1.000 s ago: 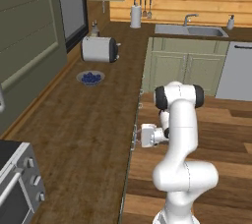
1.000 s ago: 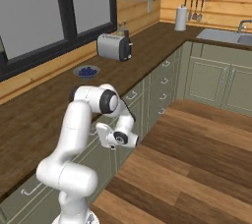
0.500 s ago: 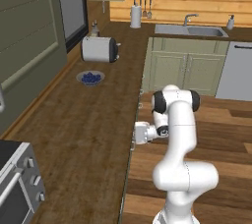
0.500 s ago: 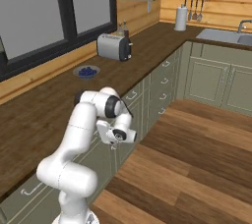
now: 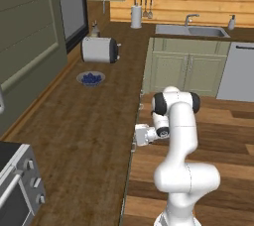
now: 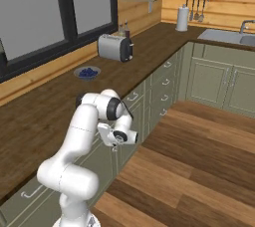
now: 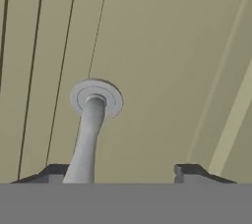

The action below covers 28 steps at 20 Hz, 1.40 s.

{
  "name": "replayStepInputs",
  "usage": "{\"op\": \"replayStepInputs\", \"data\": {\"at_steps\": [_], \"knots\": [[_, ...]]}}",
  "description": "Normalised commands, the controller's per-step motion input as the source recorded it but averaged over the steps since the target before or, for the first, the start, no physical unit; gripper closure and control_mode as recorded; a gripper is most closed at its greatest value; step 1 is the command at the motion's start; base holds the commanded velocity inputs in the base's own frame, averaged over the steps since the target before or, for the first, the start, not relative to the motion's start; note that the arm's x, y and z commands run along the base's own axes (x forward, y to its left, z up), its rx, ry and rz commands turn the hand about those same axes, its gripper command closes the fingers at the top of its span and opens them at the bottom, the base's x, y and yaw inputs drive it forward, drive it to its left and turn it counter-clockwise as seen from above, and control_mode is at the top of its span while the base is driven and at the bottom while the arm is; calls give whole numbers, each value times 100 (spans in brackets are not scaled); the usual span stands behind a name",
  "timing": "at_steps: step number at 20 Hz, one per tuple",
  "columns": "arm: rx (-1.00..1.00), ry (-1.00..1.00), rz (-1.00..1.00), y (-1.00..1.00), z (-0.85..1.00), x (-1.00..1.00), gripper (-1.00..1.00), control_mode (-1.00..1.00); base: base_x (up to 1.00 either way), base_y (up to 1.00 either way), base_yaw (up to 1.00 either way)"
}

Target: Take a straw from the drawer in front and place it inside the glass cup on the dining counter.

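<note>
Since a second ago the arm has swung its hand in toward the cabinet front under the worktop, and the gripper (image 7: 120, 171) now sits right up against the drawer (image 7: 162, 70), whose sage-green face fills the hand view. The fingers (image 7: 189, 171) stand apart on either side of the drawer's metal handle (image 7: 91, 129); the handle post runs down toward the left tip at about 7 o'clock and the right tip is well clear at 5 o'clock, so nothing is clamped yet. In the left base view the gripper (image 5: 140, 135) presses at the cabinet edge at about 9 o'clock from the arm's elbow; in the right base view the gripper (image 6: 115, 144) points into the cabinet front. The drawer is shut, so the straw is presumably inside, out of sight. The step in hand looks like taking hold of the handle; the next move likely calls for closing on the handle squarely, then pulling straight back without slipping off
</note>
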Motion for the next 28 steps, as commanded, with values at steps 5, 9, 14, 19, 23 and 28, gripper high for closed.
{"op": "replayStepInputs", "data": {"at_steps": [5,9,14,19,23,28], "knots": [[0,0,-3,-16,-1,-9,100,-100,0,0,0],[0,0,-3,-74,0,-26,100,-100,0,0,0],[2,0,-4,-99,0,-31,100,-100,0,0,0],[1,0,-4,-100,0,-21,100,-100,0,0,0],[0,5,-2,-100,0,-4,100,-100,0,0,0],[0,4,0,-100,0,0,100,-100,0,0,0]]}}
